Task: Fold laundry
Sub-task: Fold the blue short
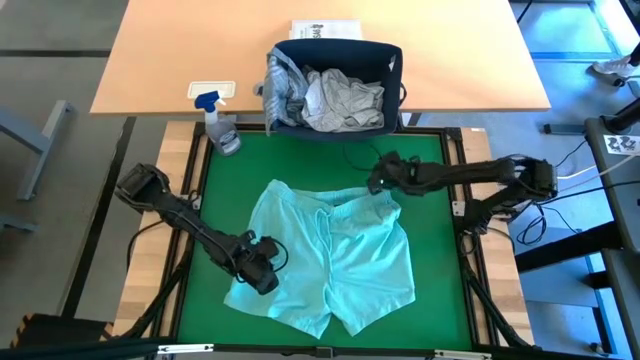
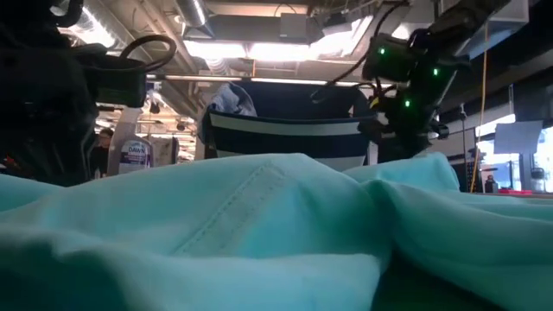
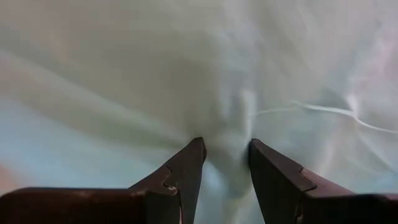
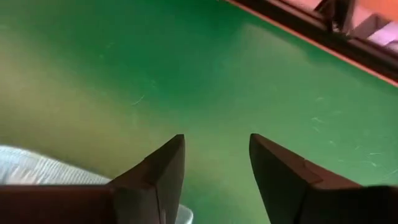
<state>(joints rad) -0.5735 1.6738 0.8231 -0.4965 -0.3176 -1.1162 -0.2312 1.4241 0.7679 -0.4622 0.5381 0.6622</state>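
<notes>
shorts: mint-teal shorts lie spread flat mid-tabletop on the green mat, waistband toward the basket, so pretty much laid out ready for folding
left hand: left hand sits at the shorts' left leg edge, fingers narrowly parted with a ridge of cloth bunched between them, looks like a pinch to lift
right hand: right hand hovers at the waistband corner, open over bare mat, holding nothing
fabric: thin, soft, wrinkly, drawstring at the waist
basket: navy striped basket holds the grey and white garments
</notes>
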